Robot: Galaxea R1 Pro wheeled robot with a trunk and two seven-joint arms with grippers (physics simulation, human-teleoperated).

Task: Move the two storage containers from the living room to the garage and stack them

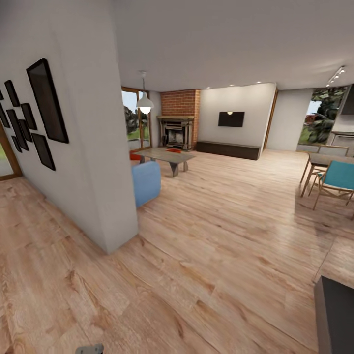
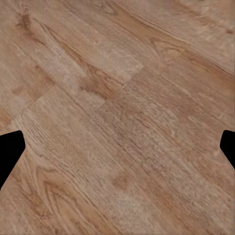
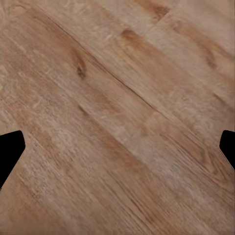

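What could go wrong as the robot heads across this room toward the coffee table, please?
1. The white wall corner juts into the path on the left; cutting it close could clip the base.
2. The blue sofa sits right beside the coffee table, leaving a tight approach to the red-orange things there, which are too small to identify.
3. The dark cabinet at the right edge could catch a wide turn.

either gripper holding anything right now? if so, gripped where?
Nothing is held. The left gripper and right gripper both stand open, fingertips wide apart, with only bare wood-plank floor between them.
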